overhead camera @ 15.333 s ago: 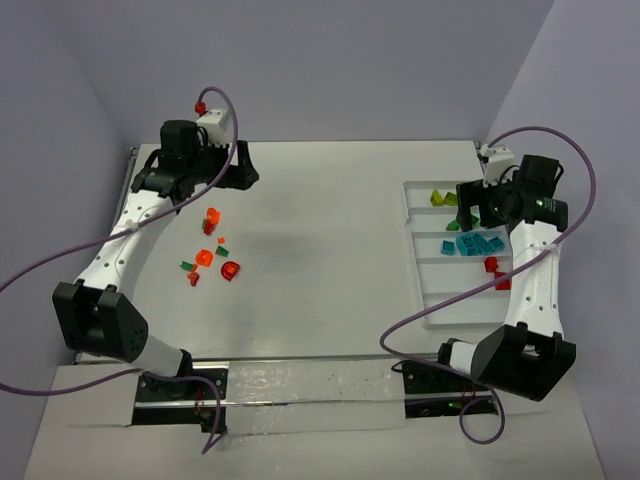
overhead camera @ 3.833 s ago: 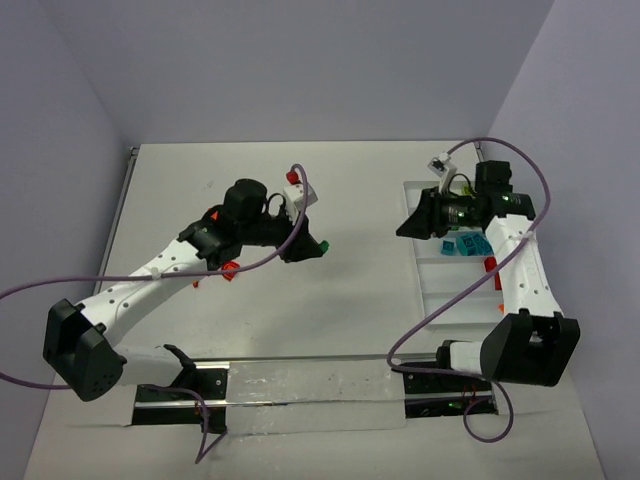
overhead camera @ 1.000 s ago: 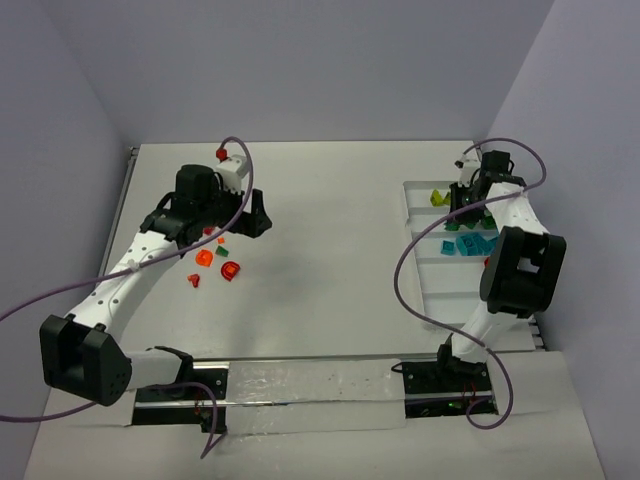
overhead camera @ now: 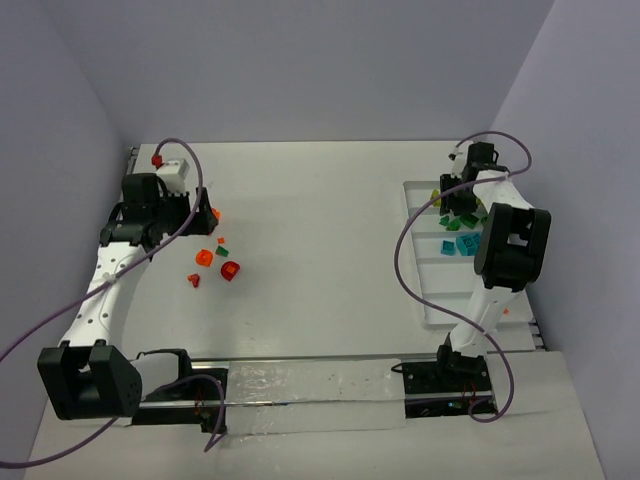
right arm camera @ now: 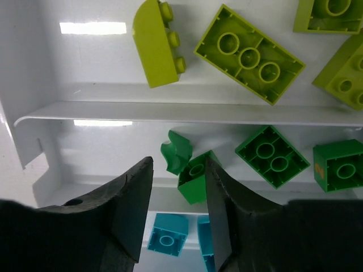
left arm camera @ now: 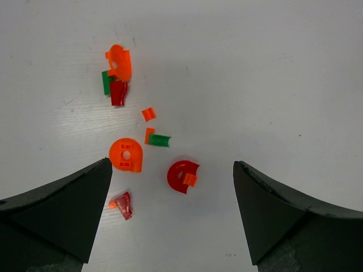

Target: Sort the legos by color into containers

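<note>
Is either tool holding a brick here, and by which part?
Nothing appears held. The left tool hangs open above the loose bricks; the right tool has its jaws parted over a dark green brick lying in the tray.

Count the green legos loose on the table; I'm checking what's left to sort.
2. One green lego against the orange-and-red cluster; another touching a small orange piece. The fingers may hide more.

Loose legos (overhead camera: 204, 257) lie on the table (overhead camera: 320, 210) at left — the tray (overhead camera: 445, 292) (more in its compartments) sits right.
</note>
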`<state>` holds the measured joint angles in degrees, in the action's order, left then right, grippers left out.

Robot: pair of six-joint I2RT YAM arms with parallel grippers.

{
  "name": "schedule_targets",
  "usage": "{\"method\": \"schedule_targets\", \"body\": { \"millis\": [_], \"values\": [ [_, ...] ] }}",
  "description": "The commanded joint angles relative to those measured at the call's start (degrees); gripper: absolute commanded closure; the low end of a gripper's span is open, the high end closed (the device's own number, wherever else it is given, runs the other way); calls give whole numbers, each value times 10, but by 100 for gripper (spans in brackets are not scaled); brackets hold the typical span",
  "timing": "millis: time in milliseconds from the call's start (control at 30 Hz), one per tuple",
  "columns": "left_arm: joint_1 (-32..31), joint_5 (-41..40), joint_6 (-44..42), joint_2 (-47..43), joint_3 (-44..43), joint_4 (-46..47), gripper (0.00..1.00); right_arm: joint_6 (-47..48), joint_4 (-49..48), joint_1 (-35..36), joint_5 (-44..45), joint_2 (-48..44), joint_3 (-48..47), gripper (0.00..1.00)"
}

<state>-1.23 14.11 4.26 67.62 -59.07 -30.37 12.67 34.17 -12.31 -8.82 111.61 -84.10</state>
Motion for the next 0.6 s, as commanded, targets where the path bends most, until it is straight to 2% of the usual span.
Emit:
{"method": "schedule_targets", "body": {
  "millis": [0, 67, 167, 233, 267, 300, 333, 567],
  "values": [
    [36, 13, -50, -12, 9, -35, 6, -11, 15, 20, -9, -61, -24, 47],
    [45, 10, -69, -18, 23, -41, 11, -16, 27, 25, -20, -82, -26, 43],
    [54, -6, -116, -23, 49, -50, 26, -21, 42, 36, -35, -113, -27, 38],
    [60, -15, -130, -25, 70, -54, 32, -23, 54, 47, -42, -132, -26, 35],
    [69, -12, -147, -25, 75, -58, 39, -22, 60, 51, -48, -136, -26, 32],
    [77, -8, -160, -21, 80, -60, 43, -23, 67, 59, -54, -143, -26, 25],
    [84, -6, -174, -16, 84, -61, 45, -25, 74, 67, -59, -150, -24, 19],
    [120, 22, -331, 49, 88, -87, 51, -29, 90, 107, -89, -185, 2, 17]
  ]
}}
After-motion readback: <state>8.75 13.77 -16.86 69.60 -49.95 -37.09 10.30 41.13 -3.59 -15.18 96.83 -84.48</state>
